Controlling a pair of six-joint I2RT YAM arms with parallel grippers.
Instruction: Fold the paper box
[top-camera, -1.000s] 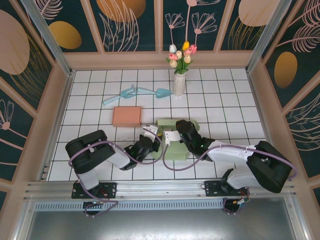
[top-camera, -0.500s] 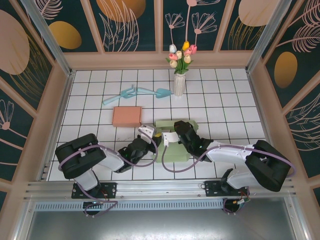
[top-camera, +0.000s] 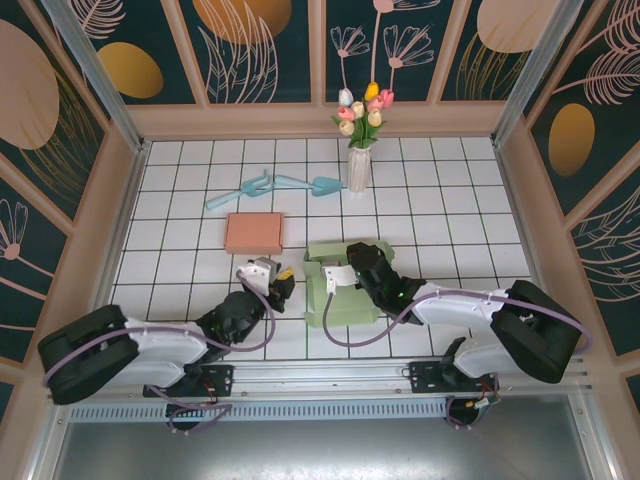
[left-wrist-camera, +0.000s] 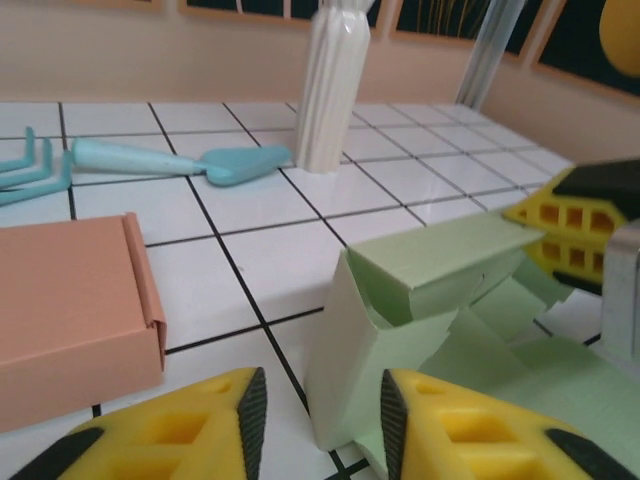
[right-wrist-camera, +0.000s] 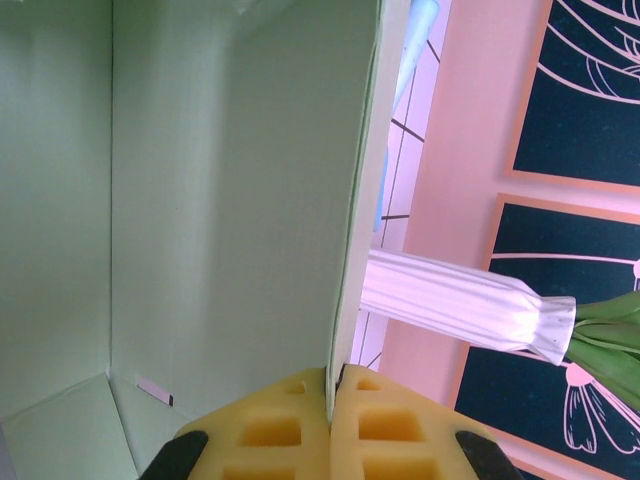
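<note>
**Paper box, green, partly folded: one item, held at one wall**

Paper box (top-camera: 338, 300): pale green card, lying on the white tiled table (top-camera: 450, 200) in front of the two arms, near the middle. From the left wrist camera its near wall (left-wrist-camera: 350, 370) stands upright, a flap (left-wrist-camera: 440, 260) folds over at the top, and loose tabs lie inside. From the right wrist camera the inside of the box (right-wrist-camera: 200, 200) shows plain green panels.

Right gripper (top-camera: 338, 276): over the far part of the box. Its yellow fingers (right-wrist-camera: 270, 430) are pressed together on the thin edge of an upright wall, pinching the card between them.

Left gripper (top-camera: 280, 283): low over the table just left of the box, apart from it. Its yellow fingers (left-wrist-camera: 180, 430) stand spread with a narrow gap, nothing between them.

Second box (top-camera: 254, 232): salmon pink, closed, flat on the table behind the left gripper.

Vase (top-camera: 358, 170): white, ribbed, with tulips, at the far middle.

Trowel (top-camera: 310, 185) and rake (top-camera: 240, 192): teal, lying left of the vase.
</note>
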